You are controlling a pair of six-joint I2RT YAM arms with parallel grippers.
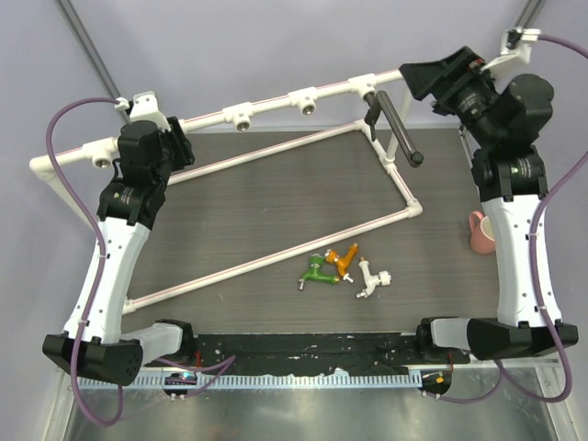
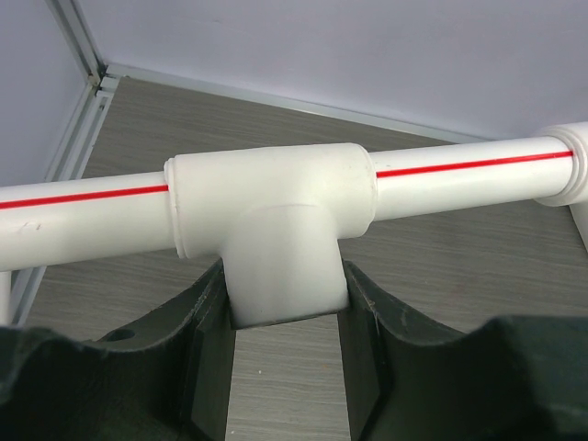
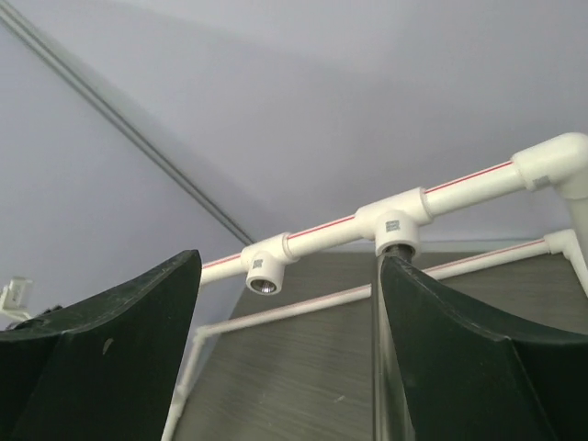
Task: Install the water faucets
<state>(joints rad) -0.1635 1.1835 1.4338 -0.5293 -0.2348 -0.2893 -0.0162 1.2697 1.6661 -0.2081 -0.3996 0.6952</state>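
Observation:
The black faucet (image 1: 401, 130) has its long tube plugged into the rightmost tee socket (image 1: 367, 87) of the white pipe frame (image 1: 276, 108). My right gripper (image 1: 411, 81) is open just right of it. In the right wrist view the gripper (image 3: 289, 262) is spread wide, and the dark tube (image 3: 378, 367) runs along the right finger's inner edge up into the socket (image 3: 397, 241). The green (image 1: 317, 270), orange (image 1: 346, 259) and white (image 1: 372, 278) faucets lie loose on the table. My left gripper (image 1: 173, 145) is shut on a tee socket (image 2: 285, 248) at the frame's left end.
A pink cup (image 1: 481, 232) stands at the table's right edge beside the right arm. The frame's lower pipes (image 1: 276, 262) cross the dark tabletop diagonally. Three empty tee sockets (image 1: 241, 118) (image 1: 303, 99) face forward on the top rail. A wall rises behind.

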